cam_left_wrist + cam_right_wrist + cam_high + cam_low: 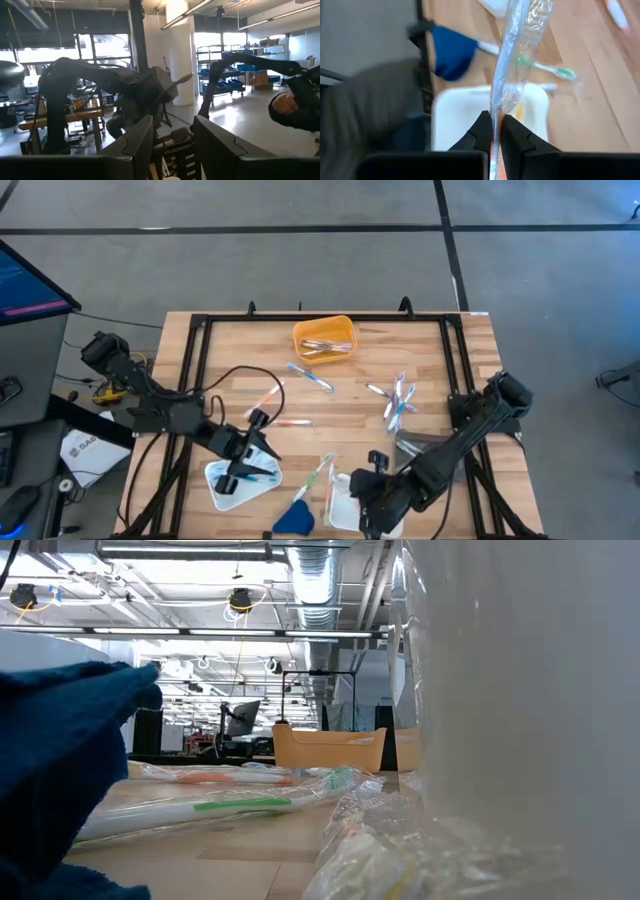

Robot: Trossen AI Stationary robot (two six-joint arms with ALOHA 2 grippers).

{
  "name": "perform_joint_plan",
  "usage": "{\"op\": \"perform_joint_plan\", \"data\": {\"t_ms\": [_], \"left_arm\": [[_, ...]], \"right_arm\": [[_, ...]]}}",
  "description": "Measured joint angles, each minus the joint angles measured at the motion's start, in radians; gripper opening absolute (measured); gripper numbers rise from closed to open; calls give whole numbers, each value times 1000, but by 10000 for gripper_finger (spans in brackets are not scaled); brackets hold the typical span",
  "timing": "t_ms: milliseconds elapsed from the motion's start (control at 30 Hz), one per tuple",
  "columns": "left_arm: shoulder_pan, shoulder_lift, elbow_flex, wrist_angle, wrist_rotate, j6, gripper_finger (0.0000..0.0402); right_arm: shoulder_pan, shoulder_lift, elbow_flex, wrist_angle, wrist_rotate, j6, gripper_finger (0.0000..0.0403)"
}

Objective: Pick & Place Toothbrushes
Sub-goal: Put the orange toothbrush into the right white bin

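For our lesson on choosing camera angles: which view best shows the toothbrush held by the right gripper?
The right wrist view: the wrapped toothbrush is pinched by the right gripper over the white tray. The high view hides it behind the arm; the low and left wrist views do not clearly show it.

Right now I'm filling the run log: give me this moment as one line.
right gripper: shut on wrapped toothbrush, over white tray | left gripper: open, over left tray | orange bin: holds toothbrushes

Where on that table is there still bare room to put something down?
Bare wood lies along the far edge either side of the orange tray, and in the middle between the scattered toothbrushes and the wrapped bunch. The near edge is crowded: two white trays, a blue cloth, and both hands, left hand and right hand.
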Motion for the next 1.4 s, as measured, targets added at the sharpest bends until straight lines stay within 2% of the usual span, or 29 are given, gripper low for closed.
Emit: {"op": "perform_joint_plan", "data": {"t_ms": [233, 400, 833, 1033, 1400], "left_arm": [[-2, 5, 0, -3, 0, -4, 136], [-2, 5, 0, -2, 0, -4, 136], [-1, 9, 0, 0, -4, -3, 136], [-1, 10, 0, 1, -4, -3, 136], [-1, 10, 0, 0, -4, -3, 136]], "right_arm": [[4, 46, 0, -131, -63, 5, 12], [3, 69, -1, -115, -155, -25, 12], [-49, 140, -3, -99, -253, -70, 12], [-72, 185, -3, -118, -343, -86, 12], [-71, 182, -1, -138, -368, -70, 13]]}}
